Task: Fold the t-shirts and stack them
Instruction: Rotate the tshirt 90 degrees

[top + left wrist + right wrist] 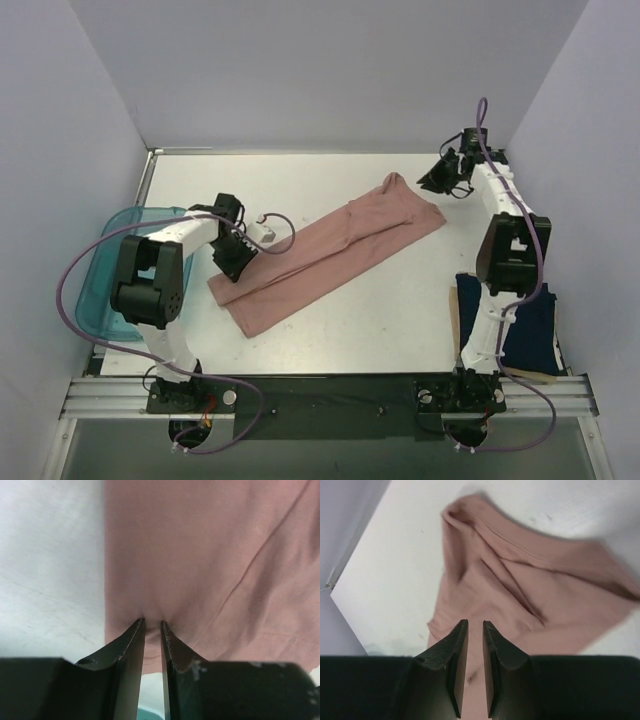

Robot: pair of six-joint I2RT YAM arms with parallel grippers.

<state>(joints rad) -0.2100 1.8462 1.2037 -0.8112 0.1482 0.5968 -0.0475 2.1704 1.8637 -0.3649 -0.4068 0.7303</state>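
- We find the left gripper (152, 623) clamped on the 8 o'clock end of the dusty pink cloth t-shirt (330, 250), which lies diagonally mid-table.
- The right gripper (474, 624) is empty, fingers almost together, near the shirt's 1 o'clock end.
- The dark navy cloth t-shirt (530, 330) lies at 4 o'clock.

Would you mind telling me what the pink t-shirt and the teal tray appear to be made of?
The pink t-shirt looks like soft, matte knit cloth, possibly cotton: it creases, lies limp and shows stitched seams. The teal tray seems to be glossy, translucent rigid plastic: its smooth walls hold shape and look see-through.
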